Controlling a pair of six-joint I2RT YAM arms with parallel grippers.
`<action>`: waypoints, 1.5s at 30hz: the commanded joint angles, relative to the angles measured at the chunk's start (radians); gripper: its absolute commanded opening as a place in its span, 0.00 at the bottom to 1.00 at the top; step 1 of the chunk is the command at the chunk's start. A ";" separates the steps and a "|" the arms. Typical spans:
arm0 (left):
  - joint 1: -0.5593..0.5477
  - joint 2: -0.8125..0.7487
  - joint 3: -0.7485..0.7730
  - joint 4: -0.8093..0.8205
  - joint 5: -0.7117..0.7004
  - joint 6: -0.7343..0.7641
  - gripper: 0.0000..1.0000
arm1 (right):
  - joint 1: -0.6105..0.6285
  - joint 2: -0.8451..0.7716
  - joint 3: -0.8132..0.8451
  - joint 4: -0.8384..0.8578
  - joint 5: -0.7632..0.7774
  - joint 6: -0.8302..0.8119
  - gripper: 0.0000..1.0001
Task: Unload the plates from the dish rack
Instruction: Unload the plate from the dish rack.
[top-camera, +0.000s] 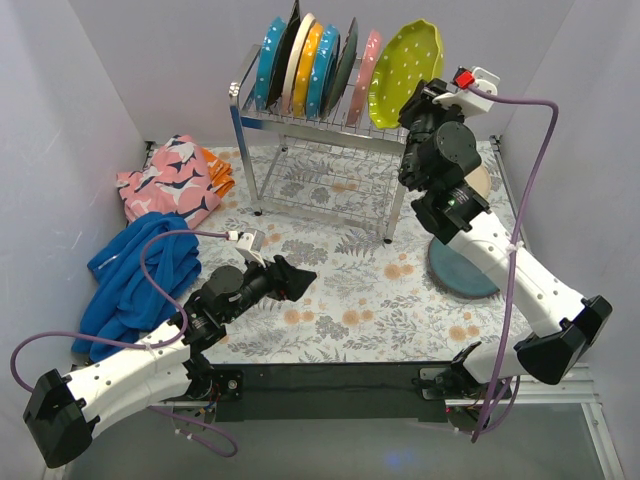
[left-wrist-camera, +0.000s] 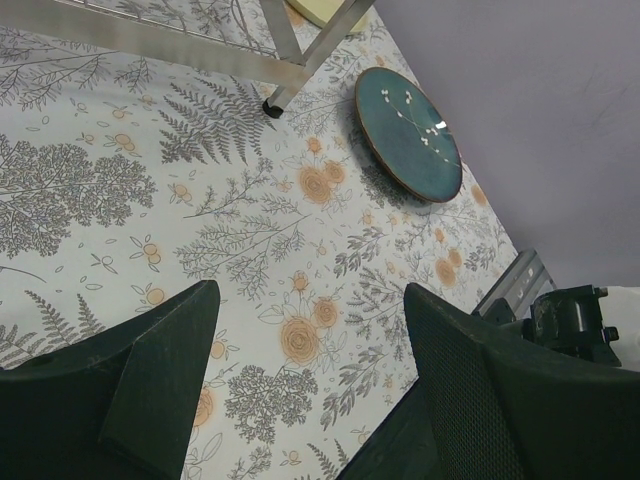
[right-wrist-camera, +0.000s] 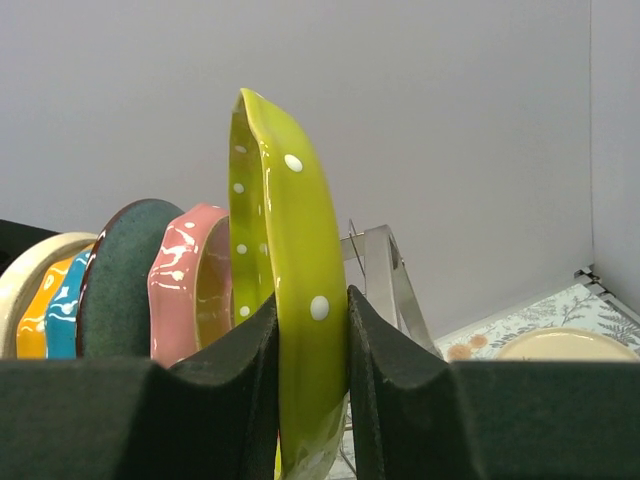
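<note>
The chrome dish rack (top-camera: 318, 125) stands at the back with several plates upright in its slots: teal dotted (top-camera: 268, 62), cream, orange, dark grey, pink (top-camera: 366, 65). My right gripper (top-camera: 421, 100) is shut on the rim of the lime green dotted plate (top-camera: 402, 72) at the rack's right end. In the right wrist view both pads press the lime plate (right-wrist-camera: 290, 230). A dark teal plate (top-camera: 462, 272) lies flat on the table at right, with a cream plate (top-camera: 480, 182) behind it. My left gripper (top-camera: 297, 274) is open and empty above the floral tablecloth.
A pink patterned cloth (top-camera: 170, 180) and a blue towel (top-camera: 135, 280) lie at the left. The teal plate also shows in the left wrist view (left-wrist-camera: 408, 132), beside a rack leg (left-wrist-camera: 285, 60). White walls close in on three sides.
</note>
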 joint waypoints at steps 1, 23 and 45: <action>-0.006 -0.009 -0.010 0.018 0.004 0.002 0.73 | -0.002 -0.061 -0.009 0.085 -0.057 0.094 0.01; -0.006 0.044 0.010 0.066 0.048 -0.030 0.73 | -0.104 -0.192 -0.182 0.034 -0.171 0.436 0.01; -0.006 0.227 0.315 0.195 0.203 -0.131 0.73 | -0.269 -0.311 -0.349 0.008 -0.419 0.782 0.01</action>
